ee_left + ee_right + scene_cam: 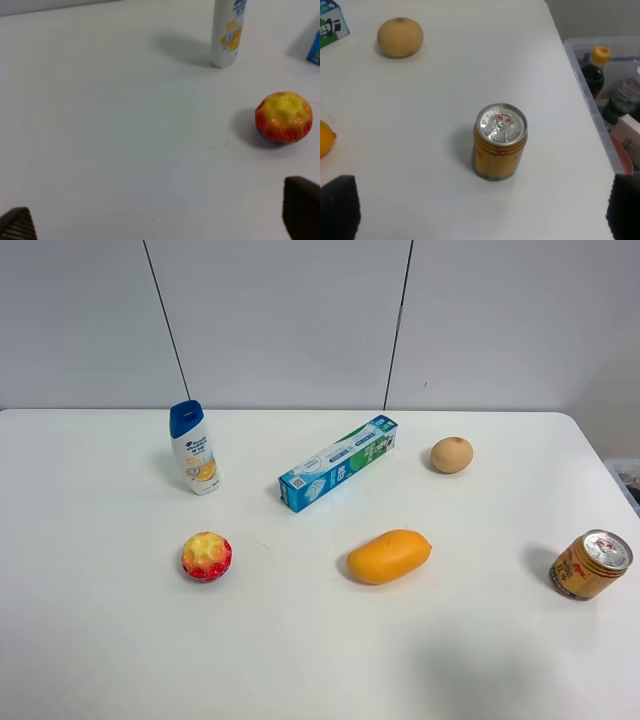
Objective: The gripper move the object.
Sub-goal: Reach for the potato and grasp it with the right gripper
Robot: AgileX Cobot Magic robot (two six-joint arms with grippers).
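**Tan fruit (pixel 451 455) sits untouched; both claws wide and empty**

Round and plain tan-brown all over, the fruit rests alone on the white table (pixel 100 640). It lies toward the far right, just beyond the end of the toothpaste box (pixel 338 463) and well apart from the mango (pixel 389 556). Nothing hems it in, so a claw can likely close around it freely.

The right gripper (pixel 482 200) hangs with its jaws spread wide and nothing in them. The gold can (pixel 499 142) stands ungripped on the table ahead of it, and the fruit lies further off. I judge this arm the natural one for the job, since it works on the fruit's side.

The left gripper (pixel 159 212) is likewise spread and holds nothing. It hangs over bare table near the bumpy ball (pixel 283 116) and the shampoo bottle (pixel 227 32).
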